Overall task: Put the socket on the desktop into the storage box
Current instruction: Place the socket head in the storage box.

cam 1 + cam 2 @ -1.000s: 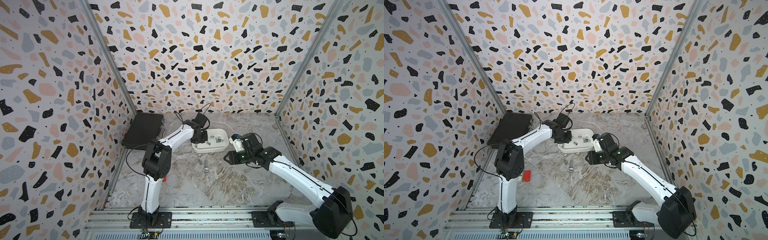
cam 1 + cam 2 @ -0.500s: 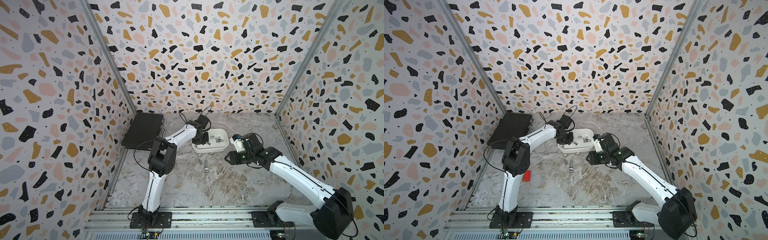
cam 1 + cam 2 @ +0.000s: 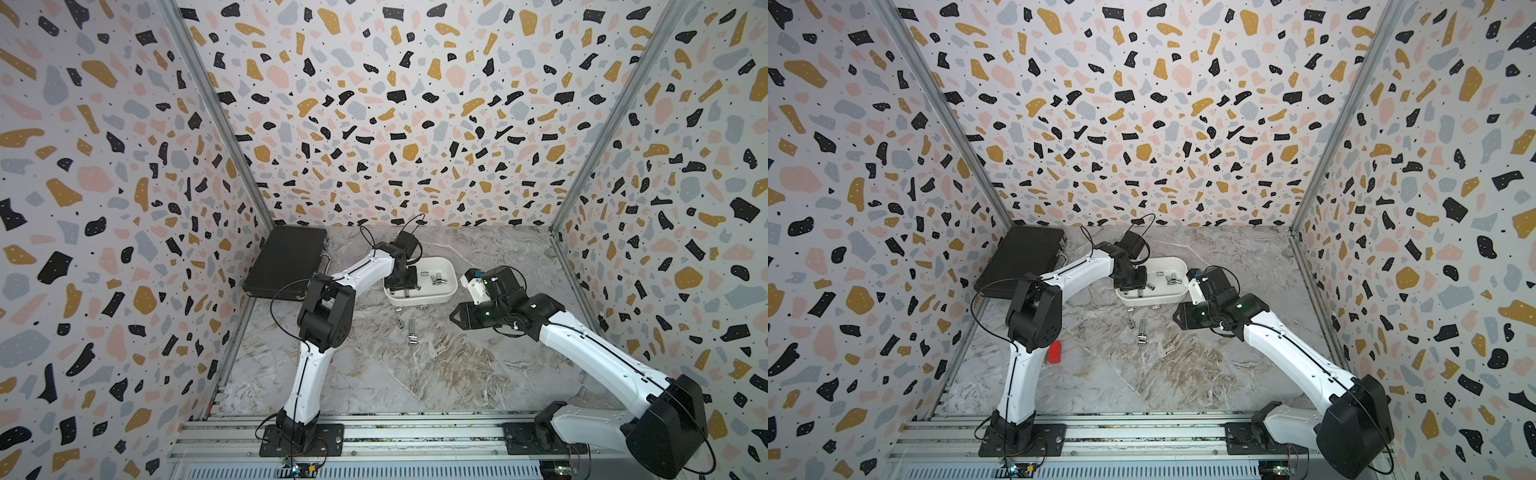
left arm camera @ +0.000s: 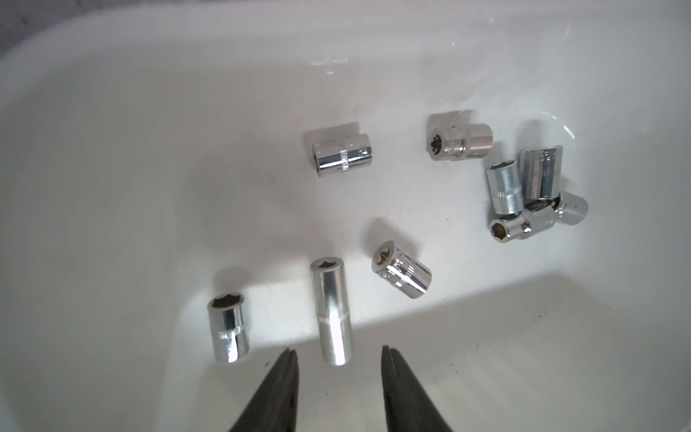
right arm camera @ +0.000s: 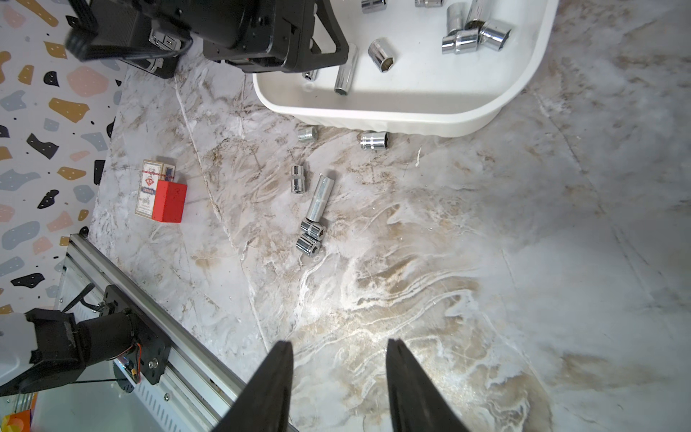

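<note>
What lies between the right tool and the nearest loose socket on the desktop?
Nothing. In the right wrist view, only bare desktop separates the right tool from the nearest socket.

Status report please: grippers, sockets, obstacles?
Left gripper open, over storage box; right gripper open, above desktop. Six sockets loose on desktop. Red block well aside.

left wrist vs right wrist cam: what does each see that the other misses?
Only left wrist: the far wall of the storage box, and the left gripper standing open and empty. Only right wrist: six loose sockets on the desktop, a red block, the rail, the open right gripper. Both: the box floor and the long socket lying on it.
</note>
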### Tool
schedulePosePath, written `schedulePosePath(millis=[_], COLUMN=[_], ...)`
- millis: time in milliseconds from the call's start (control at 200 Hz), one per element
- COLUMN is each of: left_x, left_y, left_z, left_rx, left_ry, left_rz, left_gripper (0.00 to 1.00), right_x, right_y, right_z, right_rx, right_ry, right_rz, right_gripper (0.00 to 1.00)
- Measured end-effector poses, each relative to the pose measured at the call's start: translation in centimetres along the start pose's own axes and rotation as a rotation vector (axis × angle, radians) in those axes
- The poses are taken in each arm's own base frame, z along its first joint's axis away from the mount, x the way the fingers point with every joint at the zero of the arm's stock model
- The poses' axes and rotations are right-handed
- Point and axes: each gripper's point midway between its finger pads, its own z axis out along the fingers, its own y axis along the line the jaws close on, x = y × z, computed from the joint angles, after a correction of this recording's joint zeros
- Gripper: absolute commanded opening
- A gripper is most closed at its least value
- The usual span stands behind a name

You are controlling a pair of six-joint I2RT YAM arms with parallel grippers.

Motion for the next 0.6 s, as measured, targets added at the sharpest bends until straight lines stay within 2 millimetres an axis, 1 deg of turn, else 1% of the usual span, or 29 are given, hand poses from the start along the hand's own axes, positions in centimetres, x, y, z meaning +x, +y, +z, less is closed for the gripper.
schedulePosePath(millis=[190, 270, 501, 601], left_x=[-0.2, -0.4, -0.7, -0.5], left_y=[-0.1, -0.3, -0.8, -0.9], left_z=[-0.5, -1.2, -5.2, -6.6], left_rx=[0.005, 0.013, 0.051, 0.066], left_ry=[-0.009, -0.023, -0.087, -0.107], left_rz=[0.003, 0.004, 0.009, 0.011], left_gripper=[0.47, 0.48, 0.50, 0.50], right_x=[0.0, 0.0, 0.0, 0.0], right_y=[0.0, 0.0, 0.0, 0.0], right_z=[0.0, 0.0, -0.4, -0.4], right_rx=[0.002, 0.002, 0.002, 0.003], right_ry=[0.000, -0.001, -0.009, -0.008], right_rz=[0.001, 0.001, -0.001, 0.002], right_gripper=[0.46, 0.47, 0.48, 0.48])
